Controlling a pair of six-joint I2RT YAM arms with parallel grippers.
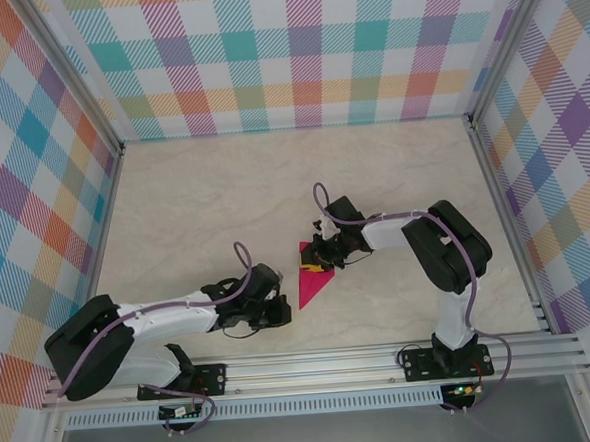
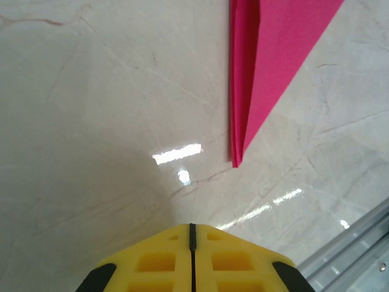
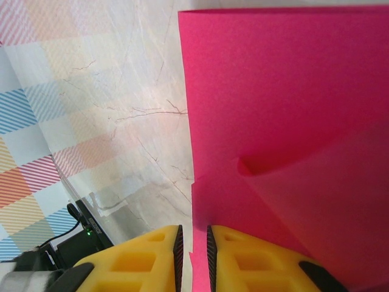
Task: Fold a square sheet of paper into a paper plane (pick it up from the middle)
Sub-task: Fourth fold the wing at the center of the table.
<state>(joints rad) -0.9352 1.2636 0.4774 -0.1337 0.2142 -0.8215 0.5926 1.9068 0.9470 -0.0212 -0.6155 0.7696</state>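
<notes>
The paper plane (image 1: 310, 282) is a bright magenta dart lying flat on the marble table, its tip pointing toward the near edge. My right gripper (image 1: 323, 258) is over its wide far end. In the right wrist view the yellow jaws (image 3: 193, 236) stand a narrow gap apart, with the left edge of the paper (image 3: 285, 103) running under that gap and a raised flap (image 3: 328, 182) to the right. My left gripper (image 1: 280, 308) is moving low just left of the tip, its jaws (image 2: 192, 227) pressed together and empty. The plane's tip (image 2: 238, 146) lies ahead of it.
Aluminium rails (image 1: 314, 360) run along the near edge, and one shows at the corner of the left wrist view (image 2: 358, 237). Checked walls (image 1: 305, 50) enclose the table on three sides. Bare marble (image 1: 213, 196) spreads behind and to the left.
</notes>
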